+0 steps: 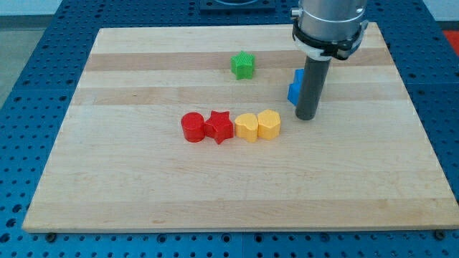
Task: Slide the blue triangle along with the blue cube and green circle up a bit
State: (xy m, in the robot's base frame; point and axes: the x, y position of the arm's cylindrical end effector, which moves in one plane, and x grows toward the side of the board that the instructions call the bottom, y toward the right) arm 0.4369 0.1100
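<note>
My rod comes down from the view's top right, and my tip (pixel 306 117) rests on the board. Blue block material (pixel 293 91) shows just left of the rod, touching it or right behind it. The rod hides most of it, so I cannot tell its shape or whether it is one block or two. A green block (pixel 244 65) with a jagged, star-like outline sits further left and higher up, apart from my tip. I see no round green block.
A row of blocks lies left of and below my tip: a red circle (pixel 192 127), a red star (pixel 219 127), a yellow block (pixel 247 127) and a yellow heart-like block (pixel 269 124). The wooden board (pixel 143 193) lies on a blue perforated table.
</note>
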